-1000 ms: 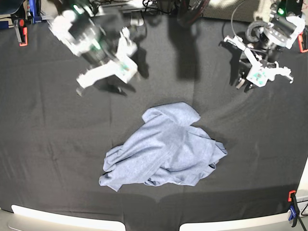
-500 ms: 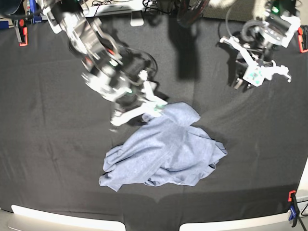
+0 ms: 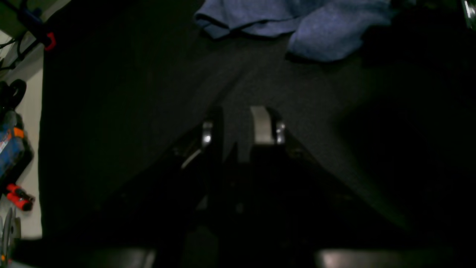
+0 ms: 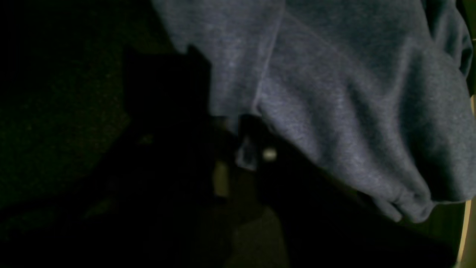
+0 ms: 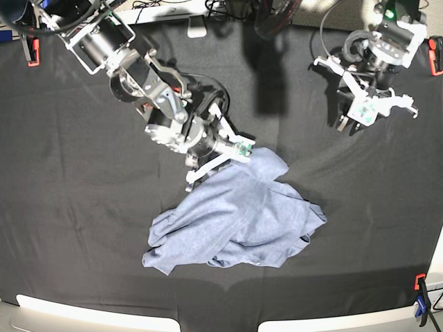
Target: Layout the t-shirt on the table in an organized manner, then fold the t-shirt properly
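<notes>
The t-shirt [image 5: 242,214] lies crumpled in a heap on the table [image 5: 83,228], a little right of the middle. My right gripper [image 5: 220,160] is low at the shirt's upper left edge. In the right wrist view its dark fingers [image 4: 253,126] look slightly apart, with the shirt's edge [image 4: 334,93] reaching down between them. My left gripper [image 5: 360,117] hovers over bare cloth at the far right, well away from the shirt. In the left wrist view it [image 3: 237,124] shows a narrow gap and holds nothing, and the shirt [image 3: 327,33] lies ahead.
Orange clamps sit at the far left [image 5: 31,52] and far right [image 5: 436,59] table edges, and an orange and blue one [image 5: 420,297] at the front right. Cables and a white object [image 5: 197,28] lie along the far edge.
My right arm swept from the far left down to the shirt's upper left edge and lowered onto it. My left gripper shifted slightly. The shirt has not moved.
</notes>
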{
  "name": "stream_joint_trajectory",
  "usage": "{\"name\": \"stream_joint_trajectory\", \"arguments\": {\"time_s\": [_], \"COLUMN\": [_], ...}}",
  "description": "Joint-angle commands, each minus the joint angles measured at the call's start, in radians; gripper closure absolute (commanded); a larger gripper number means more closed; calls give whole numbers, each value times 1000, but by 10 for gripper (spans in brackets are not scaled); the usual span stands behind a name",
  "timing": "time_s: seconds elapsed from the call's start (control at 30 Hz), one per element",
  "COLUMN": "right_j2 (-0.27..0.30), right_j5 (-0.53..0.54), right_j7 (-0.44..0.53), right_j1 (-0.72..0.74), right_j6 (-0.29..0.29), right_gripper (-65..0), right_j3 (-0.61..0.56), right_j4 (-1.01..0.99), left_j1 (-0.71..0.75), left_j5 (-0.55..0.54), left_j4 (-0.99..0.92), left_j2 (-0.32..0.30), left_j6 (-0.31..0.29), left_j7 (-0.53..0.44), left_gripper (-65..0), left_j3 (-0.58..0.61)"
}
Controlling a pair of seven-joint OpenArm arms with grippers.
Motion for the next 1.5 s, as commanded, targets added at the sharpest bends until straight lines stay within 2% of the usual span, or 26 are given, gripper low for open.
{"name": "stream_joint_trajectory", "arguments": {"time_s": [0.0,0.1,0.2,0.3,0.43,0.57,0.67,0.73,0.8,0.83,0.93,1.0,1.17,1.37,1.47], "right_j2": [-2,-2,21,91,215,314,365,362,342,326,273,240,157,83,66], "right_j5": [-1,0,7,67,117,111,43,17,50,82,171,185,185,187,259], "right_j7": [5,-42,-142,-219,-280,-331,-349,-339,-297,-266,-223,-211,-181,-158,-159], "right_j1": [22,21,1,-56,-203,-374,-480,-504,-496,-485,-430,-377,-241,-83,-23], "right_j6": [-12,-40,-45,-44,-37,-37,-38,-38,-38,-38,-37,-37,-27,44,108], "right_gripper": [0,0,0,0,0,0,0,0,0,-39,-251,-327,-329,-329,-329], "right_j3": [5,5,5,5,5,5,21,53,93,115,153,153,153,153,148], "right_j4": [14,26,99,239,483,687,774,786,771,758,708,665,481,265,188], "left_j1": [0,1,1,1,0,0,0,-4,-8,-11,-10,-8,-8,-9,-12], "left_j5": [2,2,2,-1,-10,-11,-13,-14,-18,-27,-50,-51,-50,-31,-31], "left_j4": [18,18,18,11,-32,-86,-93,-93,-93,-93,-93,-93,-93,-93,-93], "left_j2": [-5,-5,-5,-3,24,47,47,47,47,47,53,68,114,116,116], "left_j6": [12,12,12,12,12,12,12,12,12,12,12,11,11,11,11], "left_j7": [-23,-23,-23,-23,-24,-56,-58,-61,-53,-45,-41,-38,-39,-39,-39], "left_gripper": [-113,-113,-113,-113,-113,-113,-113,-113,-113,-113,-113,-113,-112,-113,-113], "left_j3": [-5,-5,-5,-5,-5,-5,-5,-5,-5,-5,-5,-5,-5,-5,-5]}}
